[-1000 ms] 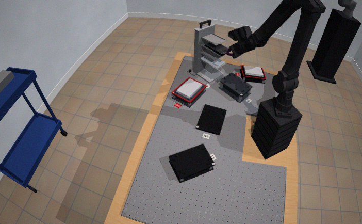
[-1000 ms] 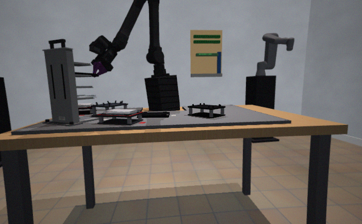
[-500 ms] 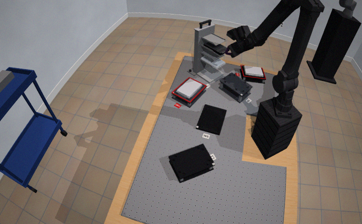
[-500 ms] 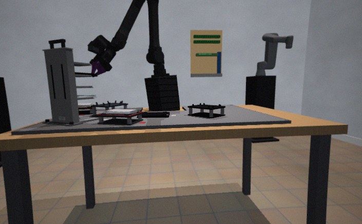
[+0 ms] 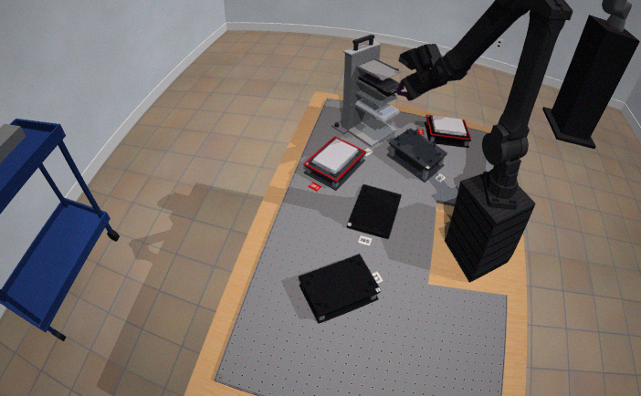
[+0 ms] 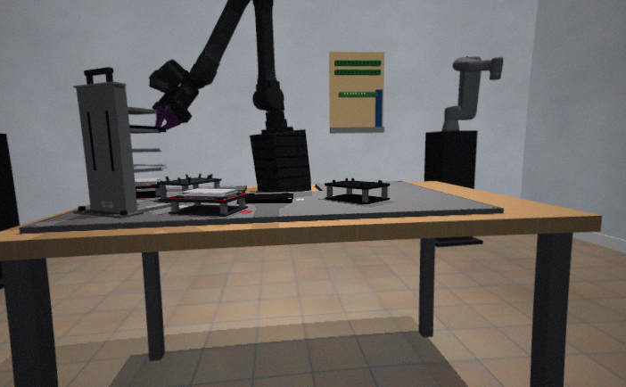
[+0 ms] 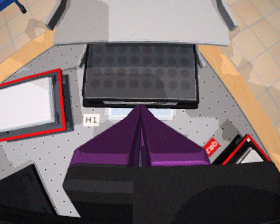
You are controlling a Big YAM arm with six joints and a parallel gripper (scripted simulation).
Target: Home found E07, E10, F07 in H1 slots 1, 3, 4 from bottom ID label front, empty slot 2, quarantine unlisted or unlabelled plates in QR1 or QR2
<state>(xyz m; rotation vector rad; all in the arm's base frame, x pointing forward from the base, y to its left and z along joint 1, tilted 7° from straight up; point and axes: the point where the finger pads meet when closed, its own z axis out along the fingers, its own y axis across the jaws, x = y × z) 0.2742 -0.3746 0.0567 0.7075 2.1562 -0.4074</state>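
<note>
The plate hotel H1 (image 5: 352,93) (image 6: 106,149) stands at the back left of the deck. A black plate (image 5: 381,84) (image 7: 139,72) lies on one of its upper shelves, under a bare grey shelf (image 5: 378,67). A pale plate (image 5: 381,109) sits on a lower shelf. My gripper (image 5: 401,90) (image 6: 163,122) (image 7: 140,112) is shut, with nothing between its purple fingers. Its tips are at the middle of the black plate's front edge, level with that shelf. I cannot read any label on the black plate's front end.
Two red-framed nests each hold a white plate, one on the left (image 5: 334,156) (image 7: 27,104) and one on the right (image 5: 447,127). A black raised nest (image 5: 416,150) stands between them. A black plate (image 5: 374,210) lies flat mid-deck. Another black nest (image 5: 338,286) stands nearer the front.
</note>
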